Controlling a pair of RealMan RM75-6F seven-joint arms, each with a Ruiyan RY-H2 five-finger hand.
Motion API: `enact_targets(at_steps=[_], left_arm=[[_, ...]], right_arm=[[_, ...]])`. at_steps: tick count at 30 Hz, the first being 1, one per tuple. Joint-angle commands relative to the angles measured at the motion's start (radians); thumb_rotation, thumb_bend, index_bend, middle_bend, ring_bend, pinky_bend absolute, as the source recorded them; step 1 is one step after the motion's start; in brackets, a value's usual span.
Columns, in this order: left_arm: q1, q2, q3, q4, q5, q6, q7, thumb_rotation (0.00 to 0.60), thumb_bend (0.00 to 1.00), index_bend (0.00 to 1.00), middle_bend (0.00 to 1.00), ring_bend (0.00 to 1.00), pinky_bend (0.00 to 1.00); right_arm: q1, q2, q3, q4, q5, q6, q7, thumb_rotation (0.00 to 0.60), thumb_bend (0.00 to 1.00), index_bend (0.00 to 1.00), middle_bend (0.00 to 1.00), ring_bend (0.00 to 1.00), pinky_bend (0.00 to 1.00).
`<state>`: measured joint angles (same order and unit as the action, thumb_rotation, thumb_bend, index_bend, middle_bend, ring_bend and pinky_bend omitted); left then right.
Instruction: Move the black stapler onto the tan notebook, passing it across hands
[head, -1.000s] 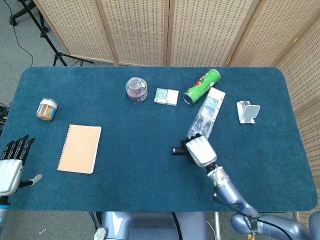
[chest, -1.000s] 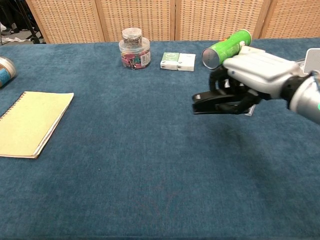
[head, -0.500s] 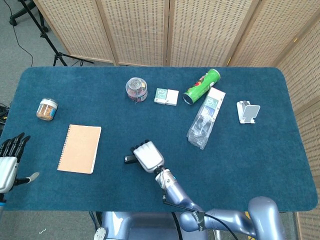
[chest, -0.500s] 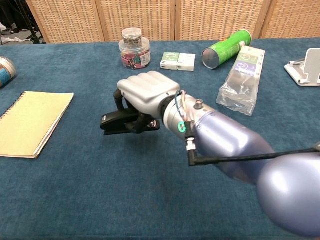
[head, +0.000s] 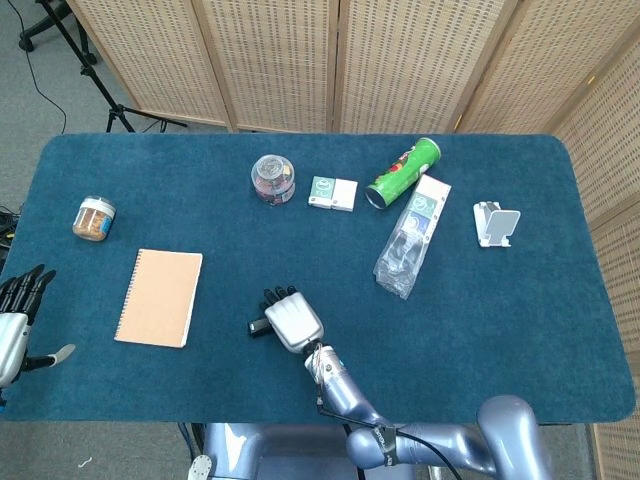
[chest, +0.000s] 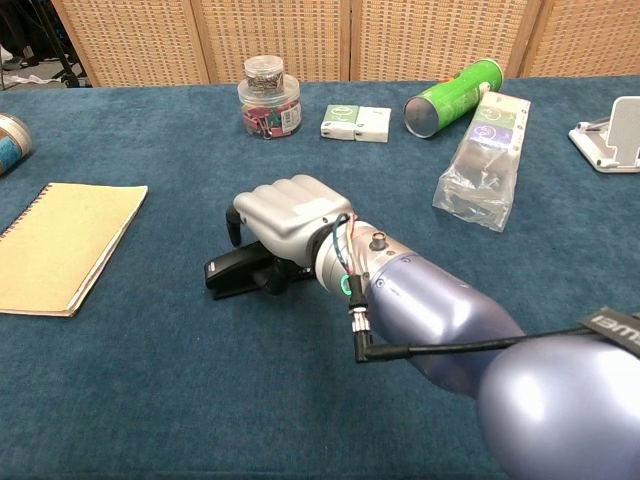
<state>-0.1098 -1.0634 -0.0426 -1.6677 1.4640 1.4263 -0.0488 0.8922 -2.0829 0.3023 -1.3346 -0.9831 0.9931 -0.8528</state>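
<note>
Right hand (chest: 290, 215) is open over black stapler (chest: 240, 275), which rests on the table's near-centre. Tan notebook (head: 160, 297) lies well left. Left hand (head: 15, 320) hangs off the near-left edge, fingers spread, empty.

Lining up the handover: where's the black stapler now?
Under the open right hand, the black stapler sits on the table, near its middle, right of the tan notebook.
</note>
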Motion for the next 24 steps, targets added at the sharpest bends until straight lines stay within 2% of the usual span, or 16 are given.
enact_targets(at_steps=[1,4,8,12,16,19,22,24], left_arm=[[0.000,-0.001,-0.001,0.000,-0.001,0.001,0.002,0.600,0.00,0.00,0.00,0.00,0.00],[-0.001,-0.004,-0.001,0.001,-0.001,0.002,0.007,0.600,0.00,0.00,0.00,0.00,0.00],[-0.007,-0.014,-0.003,0.003,-0.011,-0.010,0.024,0.600,0.00,0.00,0.00,0.00,0.00],[-0.021,-0.033,-0.005,0.001,-0.022,-0.034,0.054,0.600,0.00,0.00,0.00,0.00,0.00],[-0.046,-0.061,-0.010,-0.008,-0.035,-0.070,0.089,0.600,0.00,0.00,0.00,0.00,0.00],[-0.095,-0.095,-0.020,-0.037,-0.067,-0.151,0.146,0.600,0.00,0.00,0.00,0.00,0.00],[-0.136,-0.118,-0.032,-0.069,-0.100,-0.208,0.198,0.600,0.00,0.00,0.00,0.00,0.00],[-0.182,-0.160,-0.047,-0.088,-0.111,-0.248,0.262,0.600,0.00,0.00,0.00,0.00,0.00]], right_arm=[[-0.008,0.072,0.013,-0.145,0.040,0.048,-0.083,0.600,0.34,0.00,0.00,0.00,0.11],[-0.010,0.120,0.019,-0.232,0.052,0.085,-0.130,0.600,0.34,0.00,0.00,0.00,0.11],[-0.033,0.250,0.006,-0.397,0.035,0.157,-0.207,0.600,0.34,0.00,0.00,0.00,0.11],[-0.098,0.429,-0.041,-0.506,-0.040,0.192,-0.163,0.600,0.34,0.00,0.00,0.00,0.11],[-0.171,0.586,-0.106,-0.508,-0.174,0.197,-0.012,0.600,0.34,0.00,0.00,0.00,0.11],[-0.281,0.734,-0.202,-0.428,-0.326,0.264,0.175,0.600,0.34,0.00,0.00,0.00,0.11],[-0.351,0.797,-0.262,-0.348,-0.405,0.306,0.352,0.600,0.34,0.00,0.00,0.00,0.11],[-0.418,0.836,-0.315,-0.272,-0.456,0.344,0.536,0.600,0.34,0.00,0.00,0.00,0.11]])
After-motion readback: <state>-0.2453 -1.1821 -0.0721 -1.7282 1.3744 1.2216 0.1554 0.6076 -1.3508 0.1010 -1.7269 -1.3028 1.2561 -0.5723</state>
